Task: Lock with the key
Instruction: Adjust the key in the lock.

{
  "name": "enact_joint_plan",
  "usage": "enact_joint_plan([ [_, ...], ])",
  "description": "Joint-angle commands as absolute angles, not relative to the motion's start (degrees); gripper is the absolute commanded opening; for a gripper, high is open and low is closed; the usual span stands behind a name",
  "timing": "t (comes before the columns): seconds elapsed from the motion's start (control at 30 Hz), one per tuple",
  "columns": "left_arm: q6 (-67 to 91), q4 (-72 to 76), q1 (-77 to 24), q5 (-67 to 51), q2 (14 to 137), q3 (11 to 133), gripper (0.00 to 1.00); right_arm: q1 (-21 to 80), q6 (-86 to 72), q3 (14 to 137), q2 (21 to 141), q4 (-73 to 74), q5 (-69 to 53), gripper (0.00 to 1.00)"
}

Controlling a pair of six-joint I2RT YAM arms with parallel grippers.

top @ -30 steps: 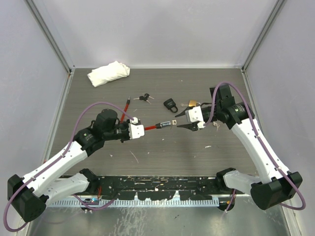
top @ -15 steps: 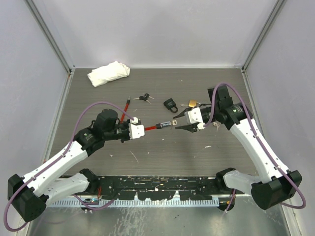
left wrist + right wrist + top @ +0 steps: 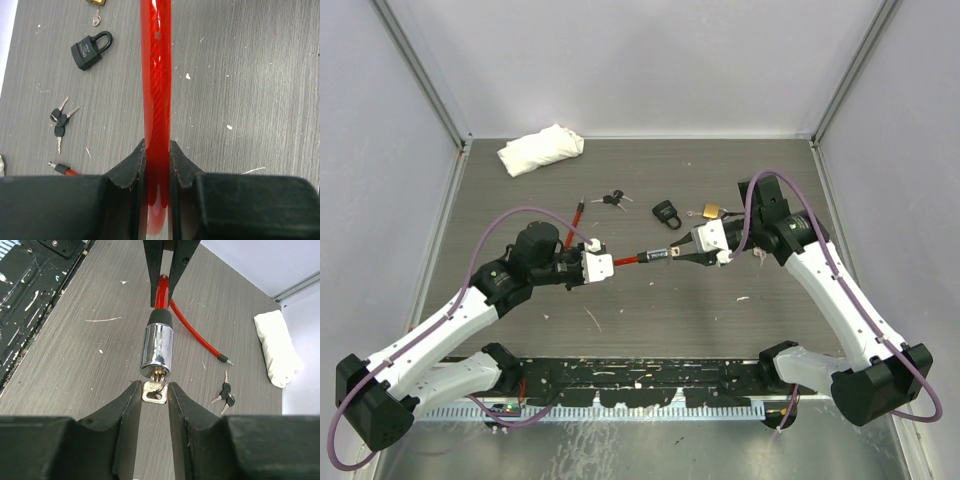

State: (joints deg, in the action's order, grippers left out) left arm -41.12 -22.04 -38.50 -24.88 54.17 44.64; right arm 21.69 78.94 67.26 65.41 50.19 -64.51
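Observation:
My left gripper (image 3: 610,263) (image 3: 157,160) is shut on the red cable (image 3: 630,260) (image 3: 155,75) of a cable lock and holds it off the table. The cable ends in a chrome lock cylinder (image 3: 658,253) (image 3: 156,350) that points at my right gripper. A silver key (image 3: 155,392) sticks out of the cylinder's face. My right gripper (image 3: 682,253) (image 3: 155,390) is closing its two fingertips from either side of the key's flat head. The key's blade is hidden inside the cylinder.
A black padlock (image 3: 666,212) (image 3: 89,50) and a brass padlock (image 3: 712,211) lie behind the lock. A small bunch of keys (image 3: 613,198) (image 3: 225,395) and the cable's free end (image 3: 578,215) (image 3: 200,340) lie to the left. A white cloth (image 3: 540,148) sits at the back left.
My right gripper's jaws have narrowed around the key's head. The left arm and the cable have stayed still.

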Motion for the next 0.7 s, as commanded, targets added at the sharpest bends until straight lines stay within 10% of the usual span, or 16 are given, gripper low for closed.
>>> enact_joint_plan([
  [0.0, -40.6, -17.1, -38.2, -26.6, 53.8, 45.6, 0.00, 22.0, 75.8, 66.6, 64.7, 47.3, -64.3, 0.31],
  [0.67, -40.7, -17.2, -38.2, -26.5, 53.8, 45.5, 0.00, 22.0, 24.1, 70.0, 67.1, 35.5, -57.2, 0.17],
])
